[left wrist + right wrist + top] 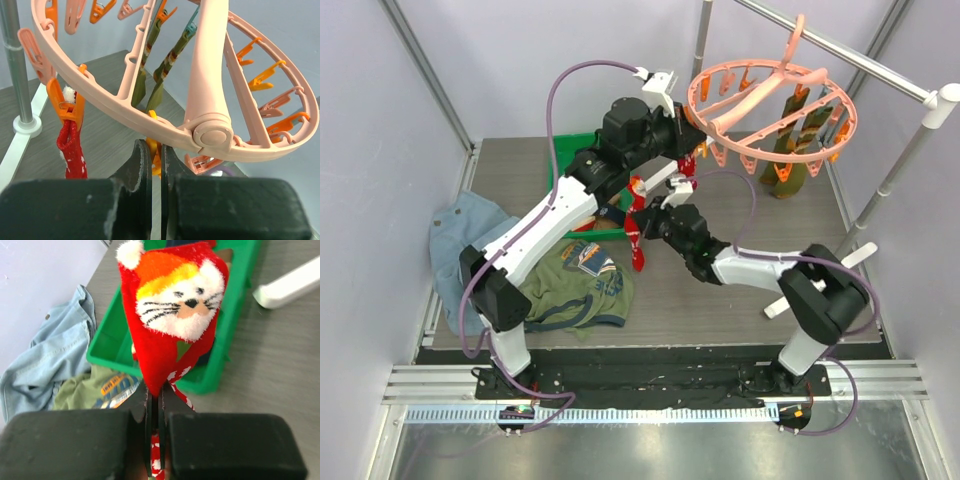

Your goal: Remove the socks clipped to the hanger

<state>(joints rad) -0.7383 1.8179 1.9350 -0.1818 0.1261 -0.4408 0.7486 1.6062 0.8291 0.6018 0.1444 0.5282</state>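
Left gripper (156, 156): jaws pinched together on an orange clip (153, 140) under the near rim of the pink ring hanger (115, 109). The hanger hangs from the rail (860, 55) at the upper right of the overhead view.

Right gripper (155, 402): closed tight on a red cat-face sock (170, 325), held at the centre of the overhead frame, near the green bin (205, 383). We cannot tell whether this sock is free of its clip.

Another red sock (70, 150) hangs clipped at the left of the left wrist view. The olive striped socks (150, 82) hang clipped on the ring's far side.

Risks, in our judgement:
- The ring hangs by its hook (798, 32) alone, so a downward tug through the pinched clip could tilt it or lift the hook off the rail.
- If the held sock is clipped, pulling may stretch it or snap the clip.
- If it is released off target, it lands on the table (720, 300) beside the bin rather than in it.
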